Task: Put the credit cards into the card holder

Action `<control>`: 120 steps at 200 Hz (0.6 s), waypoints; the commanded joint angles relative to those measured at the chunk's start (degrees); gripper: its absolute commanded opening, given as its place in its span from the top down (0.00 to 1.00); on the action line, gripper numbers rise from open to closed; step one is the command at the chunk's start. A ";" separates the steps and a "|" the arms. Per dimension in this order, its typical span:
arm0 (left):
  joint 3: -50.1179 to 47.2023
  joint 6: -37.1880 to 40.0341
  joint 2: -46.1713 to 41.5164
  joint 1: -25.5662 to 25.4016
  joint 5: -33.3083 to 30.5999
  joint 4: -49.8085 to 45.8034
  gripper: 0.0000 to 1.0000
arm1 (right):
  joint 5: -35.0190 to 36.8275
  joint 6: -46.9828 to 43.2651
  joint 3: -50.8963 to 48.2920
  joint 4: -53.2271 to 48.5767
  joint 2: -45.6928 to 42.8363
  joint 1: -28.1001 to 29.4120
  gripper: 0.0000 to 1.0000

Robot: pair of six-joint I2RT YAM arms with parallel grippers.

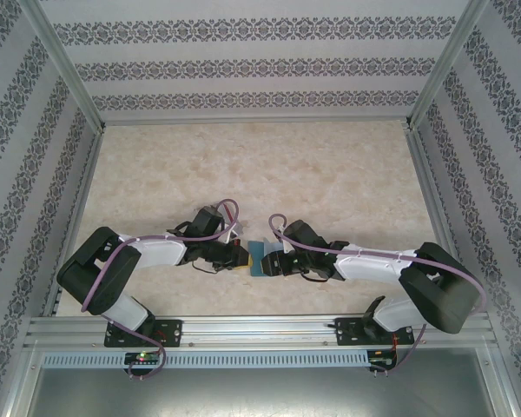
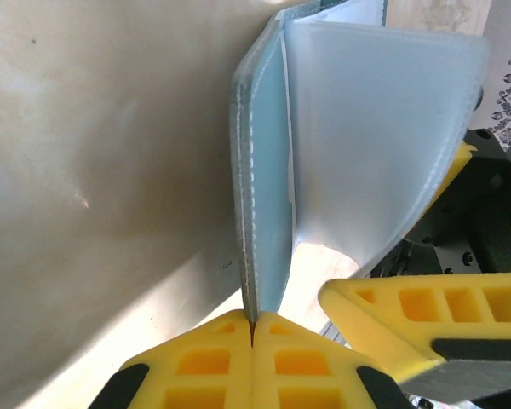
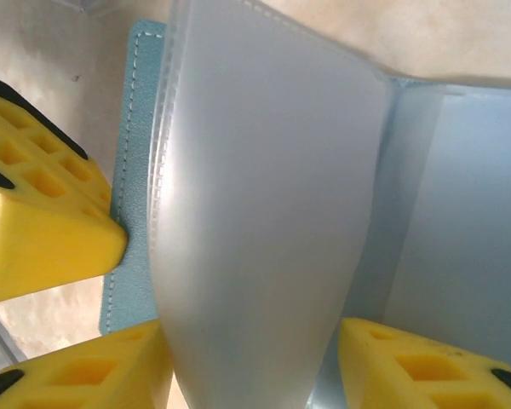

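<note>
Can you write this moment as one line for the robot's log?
left pincer: shut on card holder cover | right pincer: jaws apart around frosted sleeve, grip unclear | wallet: open

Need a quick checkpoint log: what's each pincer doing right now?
Left pincer: closed on the card holder cover's edge.
Right pincer: open, straddling the clear inner flap.

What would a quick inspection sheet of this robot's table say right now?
Surface: pale marbled table.
Job's things: teal card holder, open between the two hands, its clear inner flap bowed outward.
Clutter: a clear-grey item behind the left hand.
Hands: left hand shut on the holder's teal cover edge; right hand with fingers apart, one on each side of the flap.
Cables: purple cables run along both arms.
Surroundings: patterned walls on three sides; metal rail at the near edge.
</note>
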 commanded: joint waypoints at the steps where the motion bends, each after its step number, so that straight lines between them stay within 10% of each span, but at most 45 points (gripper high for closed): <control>1: 1.26 0.89 1.26 0.17 -0.83 -2.65 1.00 | -1.52 -1.15 -1.07 -0.05 -1.58 -0.95 0.41; 36: 1.91 1.02 1.18 0.15 -0.82 -3.16 1.00 | -1.90 -1.22 -2.09 -0.90 -2.75 -1.85 0.54; 100: 1.88 1.05 2.22 0.16 -0.80 -2.74 1.00 | -6.34 -2.93 -1.79 0.05 -3.12 -2.13 0.41; 120: 1.61 1.12 1.84 0.19 -1.37 -2.80 1.00 | -6.73 -3.21 -1.79 0.03 -4.18 -2.65 0.54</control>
